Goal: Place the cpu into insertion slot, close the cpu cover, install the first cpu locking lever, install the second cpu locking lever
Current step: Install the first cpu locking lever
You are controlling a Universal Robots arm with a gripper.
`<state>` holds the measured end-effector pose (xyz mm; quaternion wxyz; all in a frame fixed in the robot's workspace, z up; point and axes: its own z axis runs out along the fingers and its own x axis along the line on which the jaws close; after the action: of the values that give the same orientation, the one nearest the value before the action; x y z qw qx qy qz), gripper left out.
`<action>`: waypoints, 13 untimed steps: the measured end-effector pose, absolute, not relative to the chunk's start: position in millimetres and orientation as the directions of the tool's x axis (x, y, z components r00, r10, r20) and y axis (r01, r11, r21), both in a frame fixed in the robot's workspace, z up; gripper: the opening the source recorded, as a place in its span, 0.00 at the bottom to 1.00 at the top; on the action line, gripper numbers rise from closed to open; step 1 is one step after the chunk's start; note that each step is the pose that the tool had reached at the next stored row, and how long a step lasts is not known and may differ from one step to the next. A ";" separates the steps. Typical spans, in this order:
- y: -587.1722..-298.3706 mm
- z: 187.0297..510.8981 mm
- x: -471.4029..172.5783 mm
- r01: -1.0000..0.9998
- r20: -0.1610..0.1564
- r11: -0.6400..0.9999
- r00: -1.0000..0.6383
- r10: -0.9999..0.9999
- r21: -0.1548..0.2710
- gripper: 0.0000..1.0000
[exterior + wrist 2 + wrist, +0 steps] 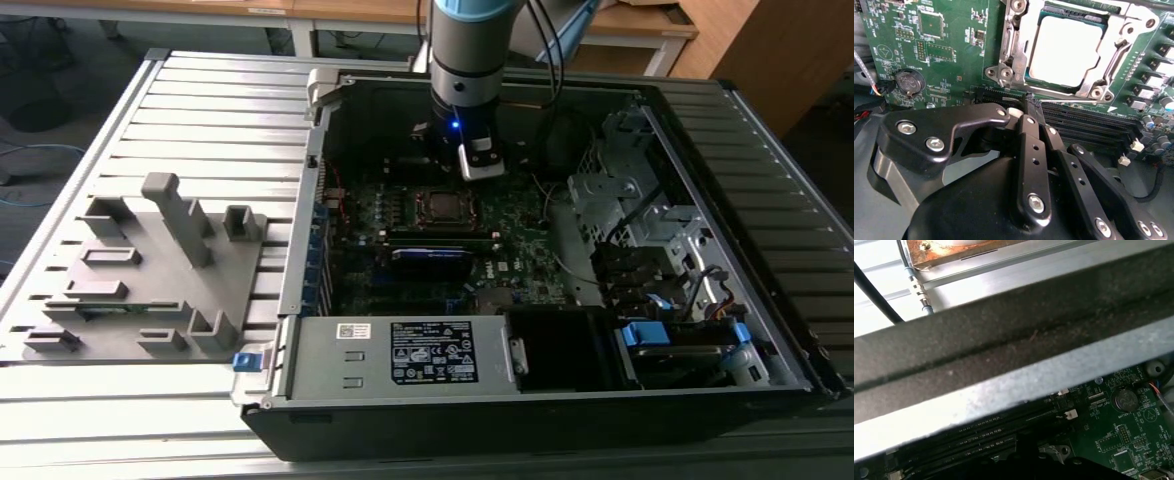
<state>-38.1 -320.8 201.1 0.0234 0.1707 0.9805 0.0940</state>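
Note:
The cpu point(1066, 47) lies flat in the insertion slot point(441, 205) on the green motherboard, showing a pale, glaring metal face. The cpu cover point(1013, 50), a silvery frame, lies down around it, with the chip showing through its window. My gripper point(1026, 111) hangs just beside the socket, over the black memory slots point(1089, 125). Its black fingers point(1031, 150) meet at the tips and hold nothing. In the exterior view the gripper point(463, 180) stands inside the open computer case, just behind the socket.
The case walls point(320, 200) and a drive cage point(627, 210) at the exterior view's right hem in the board. A power supply point(400, 355) sits at the front. A grey fixture plate point(147, 270) lies outside the case on the left. A coin battery point(908, 82) sits near the socket.

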 end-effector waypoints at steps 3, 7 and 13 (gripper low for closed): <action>-320.8 201.3 -38.2 0.330 -0.014 0.924 -0.941 0.339 0.192 0.10; -320.9 202.2 -38.2 0.330 -0.014 0.924 -0.941 0.339 0.191 0.10; -320.8 202.5 -38.2 0.329 -0.020 0.924 -0.940 0.339 0.194 0.10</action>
<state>-38.2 -320.8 202.5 0.0266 0.1705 0.9805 0.0944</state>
